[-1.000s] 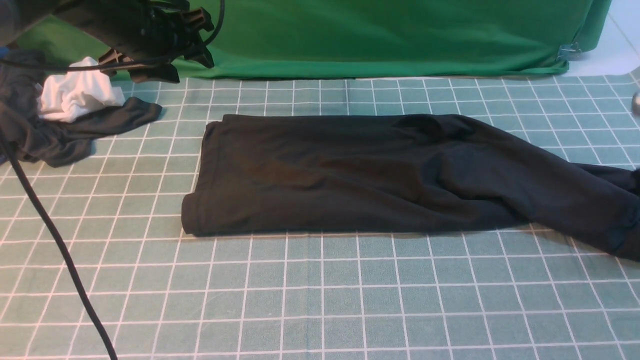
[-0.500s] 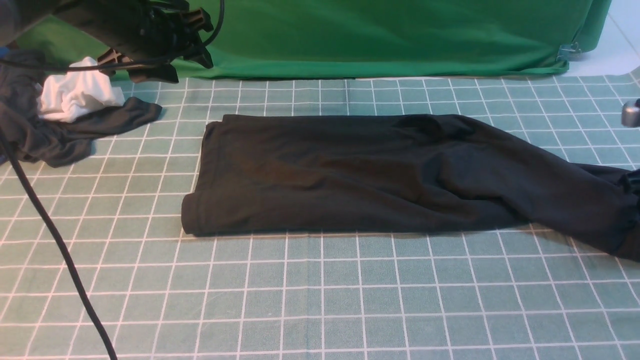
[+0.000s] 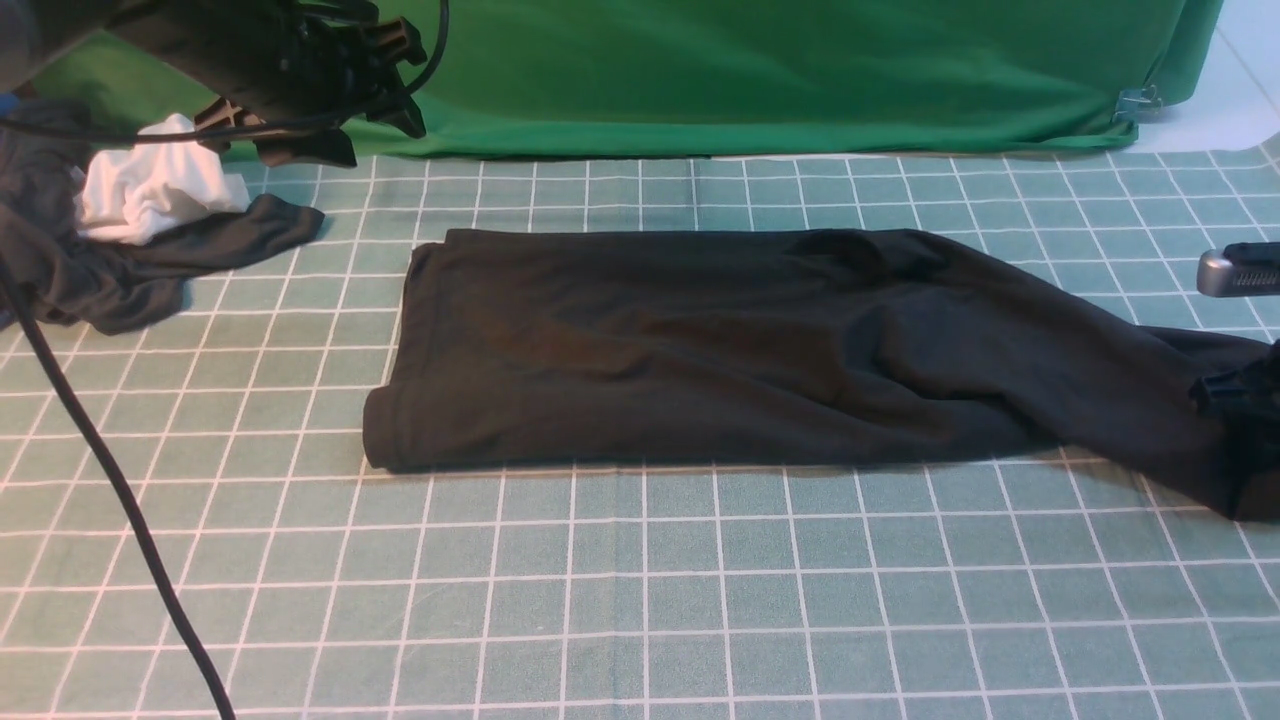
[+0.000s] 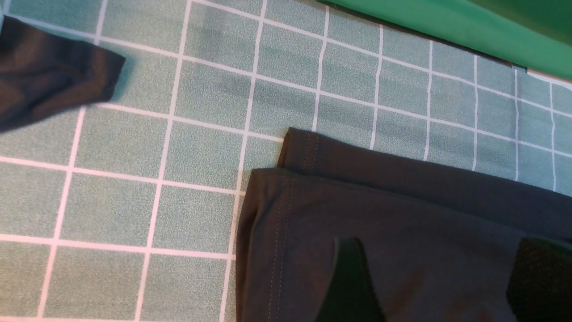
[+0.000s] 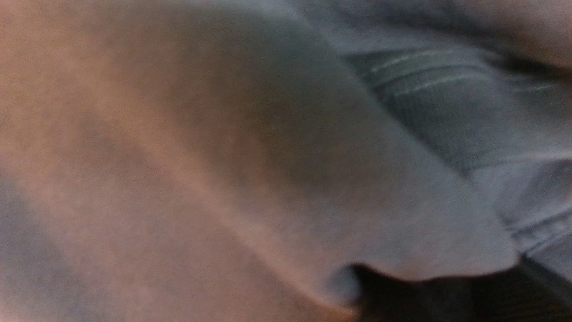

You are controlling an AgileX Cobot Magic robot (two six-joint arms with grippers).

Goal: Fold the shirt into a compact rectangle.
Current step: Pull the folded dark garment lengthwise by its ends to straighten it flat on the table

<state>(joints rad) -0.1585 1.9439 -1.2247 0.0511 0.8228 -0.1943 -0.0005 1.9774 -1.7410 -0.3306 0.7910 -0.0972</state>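
Observation:
The black shirt lies folded into a long band across the gridded mat, its print hidden. One sleeve trails to the right edge. My left gripper hangs raised at the back left. In the left wrist view it is open above the shirt's hemmed corner, its fingers apart with nothing between them. My right gripper shows partly at the right edge, at the sleeve's end. The right wrist view is filled with blurred shirt fabric, so the jaws cannot be made out.
A dark grey garment with a white cloth lies at the back left. A green backdrop cloth hangs along the back. A black cable runs down the left side over the mat.
My right gripper has come in from the right edge, leftward over the sleeve's end. The left arm and the shirt's body have not moved.

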